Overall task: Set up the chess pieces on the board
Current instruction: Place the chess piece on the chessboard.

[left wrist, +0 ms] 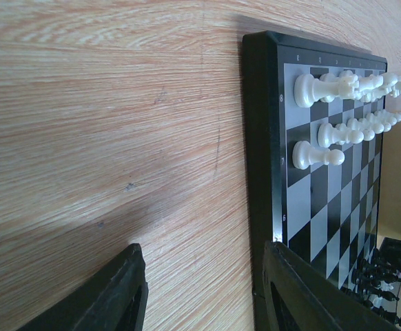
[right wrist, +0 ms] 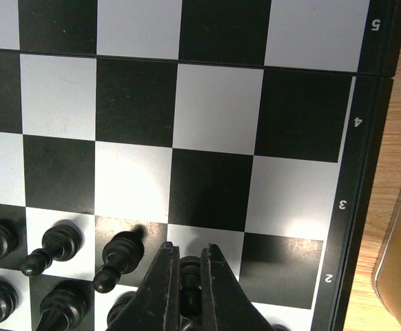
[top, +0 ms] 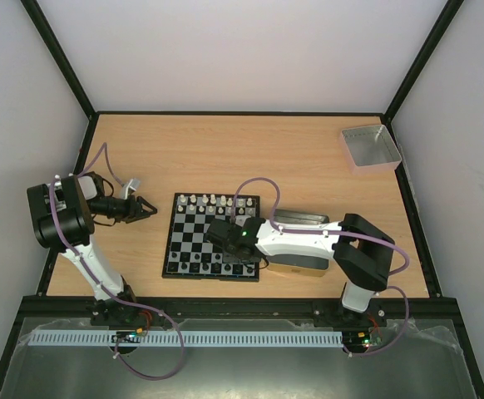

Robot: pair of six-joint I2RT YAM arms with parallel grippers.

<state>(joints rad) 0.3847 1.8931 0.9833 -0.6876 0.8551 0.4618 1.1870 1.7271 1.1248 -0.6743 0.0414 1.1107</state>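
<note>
Pale walls and a black frame enclose a light wooden surface (top: 225, 150), seen from above.

At the left, the left hand (top: 145, 208) hovers just beside the board's left edge. Its fingers are spread and hold nothing.

At the centre lies the board (top: 194, 237), small and square, with black and silvery squares. White pieces (top: 213, 200) line its two far rows. Black pieces (right wrist: 59, 241) stand along the near rows.

The right arm reaches over the board's near right corner. The right hand (right wrist: 189, 252) is closed, pinching a black piece (right wrist: 190, 272) on the row marked 2, near the numbered border. Another black pawn (right wrist: 121, 252) stands just beside the fingers.

A gold-rimmed tin (top: 302, 268) sits under that arm. A grey tray (top: 371, 148) rests at the far right corner.

The step in hand looks like seating this black piece. To do it well, keep the piece upright and centred on its square. Part the fingers only slightly, then lift straight up so the neighbouring pawn is not knocked.

Writing: the border shows the numerals 5, 4, 3, 2 on one side and 8, 7, 6 on the other. The letters are too faint to read. No brand is visible.
</note>
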